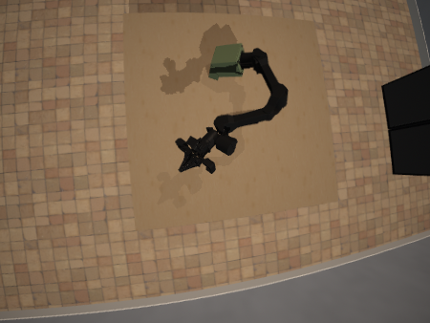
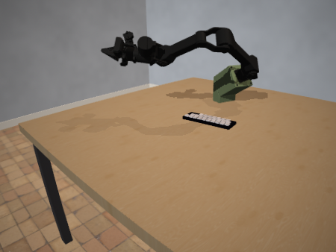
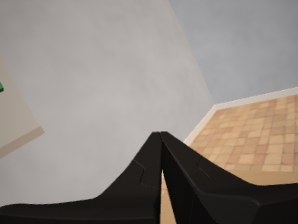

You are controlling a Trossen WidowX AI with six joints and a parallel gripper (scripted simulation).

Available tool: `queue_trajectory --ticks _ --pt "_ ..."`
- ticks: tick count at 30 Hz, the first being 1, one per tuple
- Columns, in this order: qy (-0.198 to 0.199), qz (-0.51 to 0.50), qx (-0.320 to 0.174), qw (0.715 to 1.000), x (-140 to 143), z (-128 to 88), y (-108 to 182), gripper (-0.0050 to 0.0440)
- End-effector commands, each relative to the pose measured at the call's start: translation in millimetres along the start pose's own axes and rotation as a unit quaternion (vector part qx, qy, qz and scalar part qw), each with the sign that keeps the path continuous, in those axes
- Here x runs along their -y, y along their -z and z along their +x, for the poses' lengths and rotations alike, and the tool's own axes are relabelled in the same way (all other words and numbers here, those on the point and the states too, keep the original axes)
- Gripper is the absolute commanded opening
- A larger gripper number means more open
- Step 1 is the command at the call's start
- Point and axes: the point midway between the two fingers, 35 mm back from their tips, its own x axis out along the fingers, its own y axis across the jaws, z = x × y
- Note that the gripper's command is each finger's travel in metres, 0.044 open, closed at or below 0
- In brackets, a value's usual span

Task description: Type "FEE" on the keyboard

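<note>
A small keyboard (image 2: 209, 122) with a black case and pale keys lies flat on the table (image 1: 291, 177) (image 2: 149, 186), in front of the arm's green base in the exterior view. Its key letters are too small to read. It does not show in the top view or in the wrist view. My gripper (image 1: 182, 169) (image 2: 102, 50) (image 3: 159, 138) is shut and empty, with its fingertips together. It is high above the table, well away from the keyboard, and points roughly level, to the left in the exterior view.
The green base (image 1: 226, 57) (image 2: 223, 83) stands on the table, and the arm (image 1: 274, 102) (image 2: 187, 42) bends out from it above the table. Black panels (image 1: 411, 105) stand beyond the table at the right. The wrist view shows mostly wall (image 3: 100, 65), with tiled floor (image 3: 250, 135) at the right.
</note>
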Motion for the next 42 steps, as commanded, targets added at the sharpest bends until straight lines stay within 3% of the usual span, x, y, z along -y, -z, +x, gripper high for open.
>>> queue_trajectory --ticks 1,18,25,32,34,35,42 --pt "0.0 0.0 0.0 1.0 0.0 0.0 0.0 0.0" --pt "0.003 -0.007 -0.006 1.0 -0.8 -1.4 2.4 0.0" --pt "0.042 -0.135 -0.128 0.982 -13.7 -39.0 50.5 0.0" --pt "0.056 -0.234 -0.238 0.941 -19.7 -84.8 87.7 0.0" --pt "0.056 -0.234 -0.238 0.941 -19.7 -84.8 87.7 0.0" --pt "0.056 -0.265 -0.275 0.923 -20.9 -103.0 99.2 0.0" --pt "0.044 -0.341 -0.385 0.856 -22.0 -163.5 128.2 0.0"
